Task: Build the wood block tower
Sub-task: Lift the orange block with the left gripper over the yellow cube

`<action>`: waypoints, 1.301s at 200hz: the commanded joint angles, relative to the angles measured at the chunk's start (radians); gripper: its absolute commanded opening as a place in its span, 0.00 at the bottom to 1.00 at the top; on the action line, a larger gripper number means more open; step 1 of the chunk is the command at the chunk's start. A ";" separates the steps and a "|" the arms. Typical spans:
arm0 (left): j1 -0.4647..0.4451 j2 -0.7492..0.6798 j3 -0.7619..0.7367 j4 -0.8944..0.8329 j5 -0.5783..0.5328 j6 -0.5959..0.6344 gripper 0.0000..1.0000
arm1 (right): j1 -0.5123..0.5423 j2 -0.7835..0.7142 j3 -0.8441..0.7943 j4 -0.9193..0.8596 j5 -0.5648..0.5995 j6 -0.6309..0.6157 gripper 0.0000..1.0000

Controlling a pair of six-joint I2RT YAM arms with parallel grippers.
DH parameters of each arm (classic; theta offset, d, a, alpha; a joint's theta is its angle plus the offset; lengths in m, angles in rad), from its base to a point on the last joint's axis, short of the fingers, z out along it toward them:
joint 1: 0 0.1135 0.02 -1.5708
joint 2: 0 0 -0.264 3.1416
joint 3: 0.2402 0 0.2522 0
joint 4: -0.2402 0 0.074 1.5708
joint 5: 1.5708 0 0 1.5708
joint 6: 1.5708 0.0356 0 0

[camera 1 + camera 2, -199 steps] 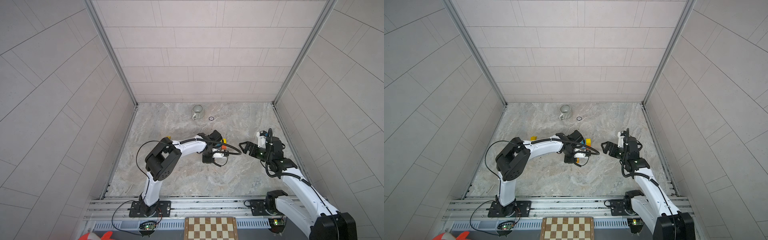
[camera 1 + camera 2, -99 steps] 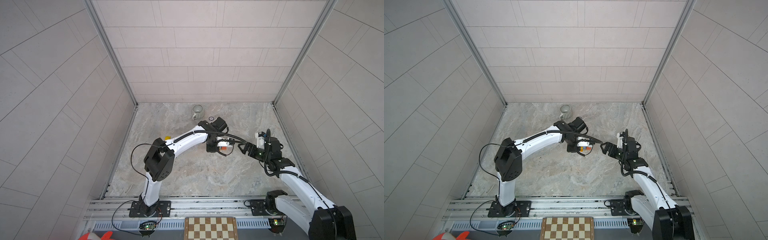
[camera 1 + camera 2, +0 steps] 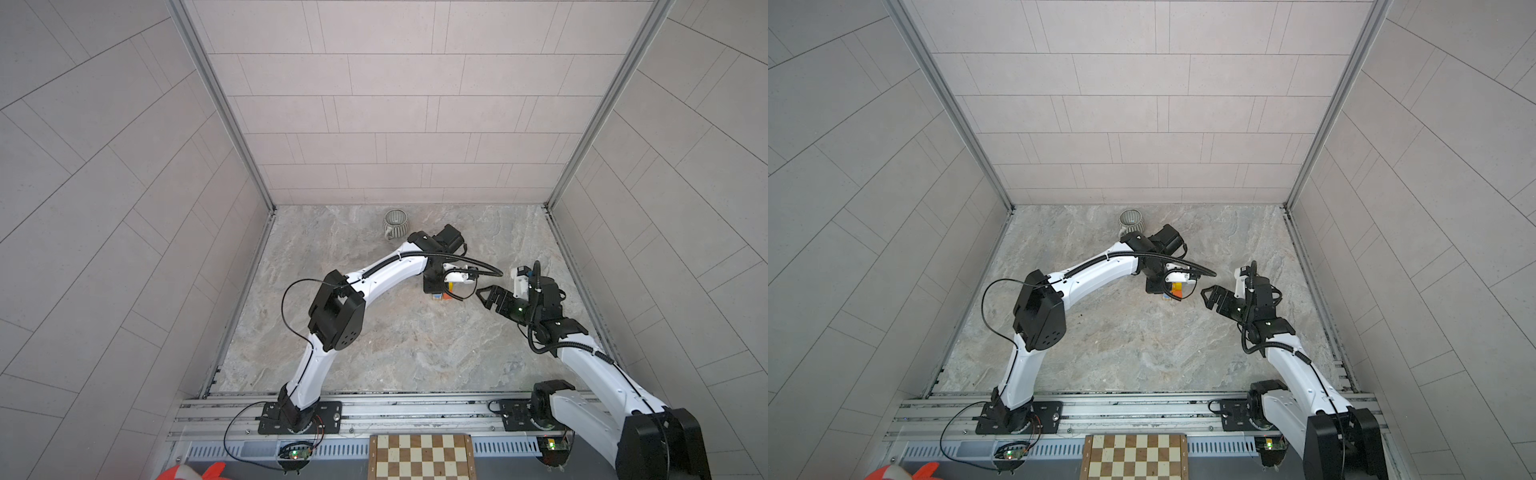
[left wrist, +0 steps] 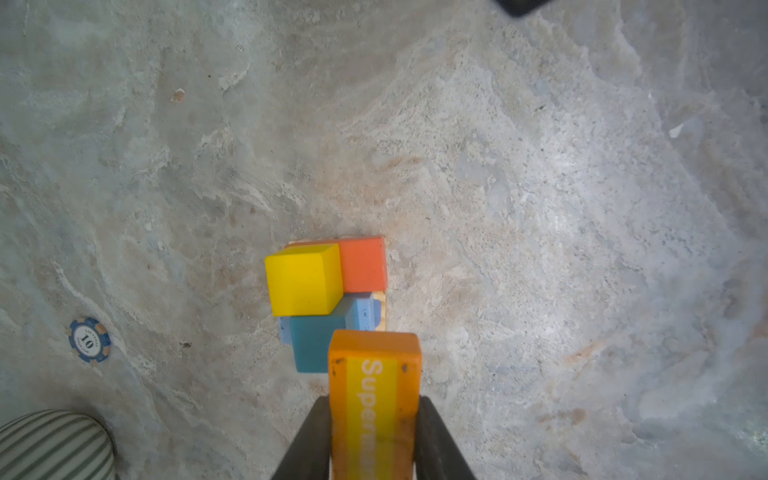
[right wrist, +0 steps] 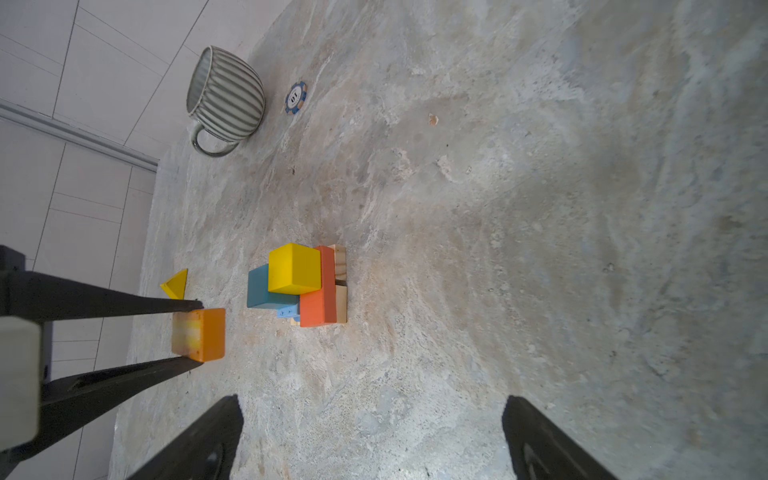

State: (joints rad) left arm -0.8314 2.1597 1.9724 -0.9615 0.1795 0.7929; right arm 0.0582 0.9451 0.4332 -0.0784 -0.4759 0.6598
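The wood block tower [image 4: 328, 282] is a low pile on the marble floor: a yellow cube on top of an orange-red block, a teal block and a pale blue piece, with natural wood underneath. It also shows in the right wrist view [image 5: 301, 286] and, small, in both top views [image 3: 441, 296] [image 3: 1172, 296]. My left gripper [image 4: 373, 401] is shut on an orange block with a yellow lettered stripe [image 4: 374, 374]. It holds the block above the floor, close beside the pile's teal block and apart from it [image 5: 199, 334]. My right gripper [image 5: 372, 401] stands open and empty, to the right of the pile [image 3: 484, 294].
A grey ribbed cup [image 3: 395, 222] [image 5: 226, 95] stands near the back wall, with a blue poker chip [image 4: 89, 339] beside it. A loose yellow triangle [image 5: 176, 284] lies beyond the left gripper. A chessboard [image 3: 422, 457] sits outside the front rail.
The left arm has stretched out and carried the orange block back and rightward to the pile, mostly in the first half second. The right gripper has barely moved and stays open.
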 commanded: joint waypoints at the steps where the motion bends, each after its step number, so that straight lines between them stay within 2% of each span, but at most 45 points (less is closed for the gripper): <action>1: 0.006 0.023 0.077 -0.038 0.007 -0.008 0.33 | -0.006 -0.023 -0.013 0.010 0.013 0.012 0.99; 60: 0.006 0.105 0.171 -0.040 -0.003 -0.039 0.32 | -0.007 -0.030 -0.030 0.050 0.015 0.016 0.99; 142: 0.014 0.141 0.195 -0.029 -0.031 -0.038 0.32 | -0.007 -0.034 -0.034 0.047 0.023 0.014 1.00; 260: 0.039 0.187 0.218 -0.025 -0.017 -0.049 0.31 | -0.008 -0.039 -0.035 0.045 0.030 0.009 0.99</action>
State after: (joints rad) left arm -0.8028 2.3360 2.1693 -0.9771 0.1555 0.7555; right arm 0.0578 0.9215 0.4068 -0.0486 -0.4625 0.6632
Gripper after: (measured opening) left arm 0.326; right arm 0.995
